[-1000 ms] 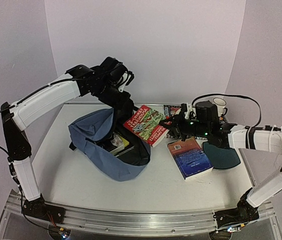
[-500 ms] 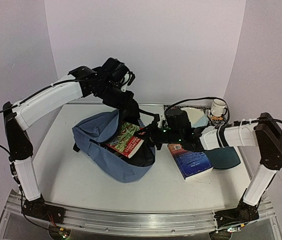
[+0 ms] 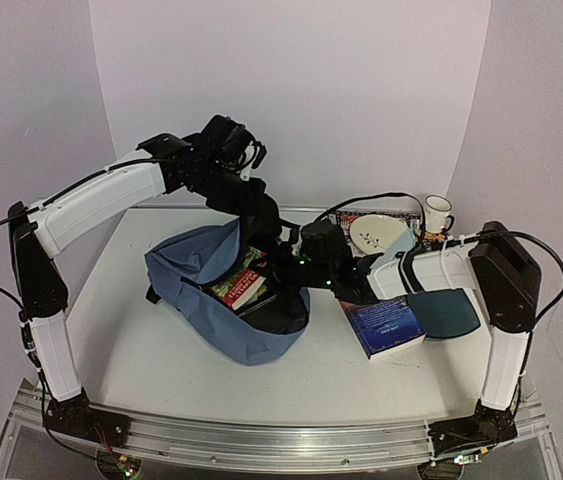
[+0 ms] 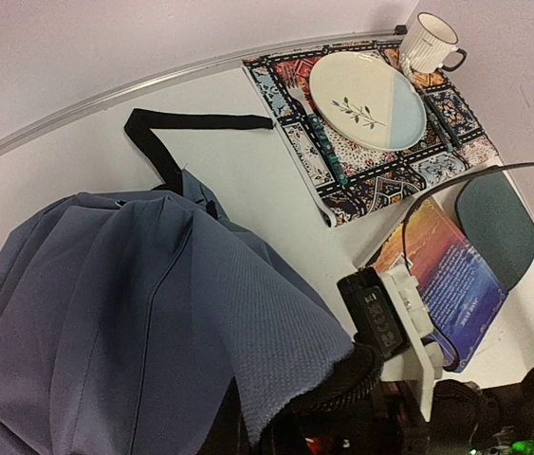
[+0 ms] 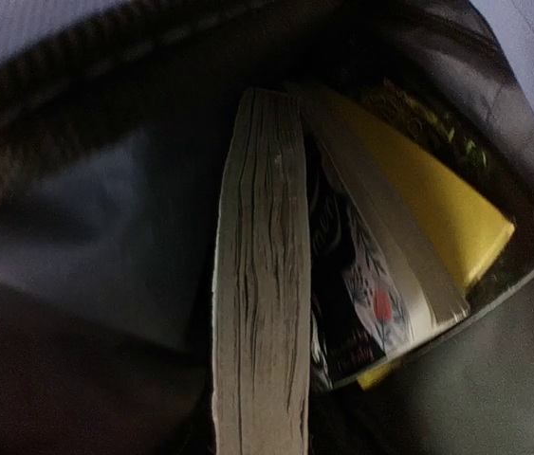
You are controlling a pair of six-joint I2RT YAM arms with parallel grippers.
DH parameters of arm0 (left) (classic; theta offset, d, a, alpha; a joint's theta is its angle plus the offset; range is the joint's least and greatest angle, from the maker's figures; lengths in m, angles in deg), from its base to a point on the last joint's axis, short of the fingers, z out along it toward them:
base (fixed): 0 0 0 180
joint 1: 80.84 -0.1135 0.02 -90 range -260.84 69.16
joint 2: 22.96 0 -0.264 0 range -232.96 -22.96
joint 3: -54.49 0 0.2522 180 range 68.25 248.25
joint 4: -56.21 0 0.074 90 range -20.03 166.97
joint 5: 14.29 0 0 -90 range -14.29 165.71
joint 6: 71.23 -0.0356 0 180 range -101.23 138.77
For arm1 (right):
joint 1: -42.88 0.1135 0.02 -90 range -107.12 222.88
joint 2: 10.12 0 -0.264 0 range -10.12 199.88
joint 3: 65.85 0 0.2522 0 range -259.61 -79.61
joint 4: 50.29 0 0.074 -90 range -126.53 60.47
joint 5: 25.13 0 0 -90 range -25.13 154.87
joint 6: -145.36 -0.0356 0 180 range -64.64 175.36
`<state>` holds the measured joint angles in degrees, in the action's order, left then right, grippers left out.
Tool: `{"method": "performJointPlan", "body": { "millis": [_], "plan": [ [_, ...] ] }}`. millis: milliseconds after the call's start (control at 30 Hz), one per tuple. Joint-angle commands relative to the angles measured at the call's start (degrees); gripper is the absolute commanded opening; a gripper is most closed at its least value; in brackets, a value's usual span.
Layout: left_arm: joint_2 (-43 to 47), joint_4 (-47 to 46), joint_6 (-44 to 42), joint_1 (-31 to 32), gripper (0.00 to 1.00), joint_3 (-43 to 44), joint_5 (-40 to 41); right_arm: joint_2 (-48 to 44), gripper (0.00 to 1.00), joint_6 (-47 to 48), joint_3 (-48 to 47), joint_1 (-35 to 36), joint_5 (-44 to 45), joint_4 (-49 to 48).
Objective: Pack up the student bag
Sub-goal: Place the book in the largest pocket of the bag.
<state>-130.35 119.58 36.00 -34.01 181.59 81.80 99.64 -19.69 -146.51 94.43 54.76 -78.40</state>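
Observation:
The student bag (image 3: 201, 300), slate-blue with dark lining, lies at the table's middle left with its mouth open to the right. My left gripper (image 3: 264, 222) is shut on the bag's upper flap and holds it up. In the left wrist view the fabric (image 4: 105, 313) hides its fingers. My right gripper (image 3: 281, 273) reaches into the mouth, shut on a red and green book (image 3: 239, 287). The right wrist view shows this book's page edge (image 5: 259, 284) inside the dark lining, beside a yellow book (image 5: 418, 190) and a dark-covered book (image 5: 366, 294).
A blue book (image 3: 386, 325) and a dark green oval pad (image 3: 446, 312) lie right of the bag. A patterned placemat (image 4: 371, 156) at the back right carries a plate (image 4: 366, 87), with a white mug (image 4: 430, 43) beside it. A black strap (image 4: 181, 123) trails behind the bag.
My right gripper has moved left with the red and green book, from above the table into the bag's mouth. The left gripper keeps hold of the flap.

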Motion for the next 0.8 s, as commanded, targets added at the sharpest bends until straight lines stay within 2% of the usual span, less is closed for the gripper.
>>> {"method": "performJointPlan", "body": {
  "millis": [0, 233, 467, 500, 533, 567, 667, 767],
  "plan": [
    [5.77, -6.74, 0.96, -0.77, 0.00, -2.05, -2.36, 3.19, 0.00, -0.91, -6.90, 1.38, 5.99, -4.43],
    [8.90, -7.94, 1.81, -3.28, 0.00, -7.04, -5.08, 10.72, 0.00, 1.67, -14.86, 3.67, 13.56, 0.67],
    [10.40, -9.17, 1.46, -4.31, 0.00, -10.17, -5.91, 16.77, 0.06, 7.71, -24.13, 4.88, 12.47, 10.18],
    [10.87, -9.26, 1.24, -4.67, 0.00, -11.02, -5.91, 16.65, 0.14, 8.34, -23.98, 4.96, 11.37, 11.54],
    [10.97, -9.31, 1.18, -4.89, 0.00, -11.38, -5.87, 16.56, 0.16, 8.82, -23.89, 4.96, 11.27, 11.76],
    [11.50, -9.34, 1.14, -5.30, 0.00, -12.23, -5.74, 15.60, 0.25, 9.86, -23.05, 5.11, 11.09, 12.75],
    [12.24, -9.65, 0.77, -6.13, 0.00, -13.81, -5.48, 12.57, 0.27, 12.59, -21.11, 5.13, 11.39, 15.18],
    [12.57, -9.77, 0.07, -6.76, 0.00, -15.13, -5.16, 9.70, 0.38, 16.76, -20.97, 5.19, 11.72, 20.09]
  ]
}}
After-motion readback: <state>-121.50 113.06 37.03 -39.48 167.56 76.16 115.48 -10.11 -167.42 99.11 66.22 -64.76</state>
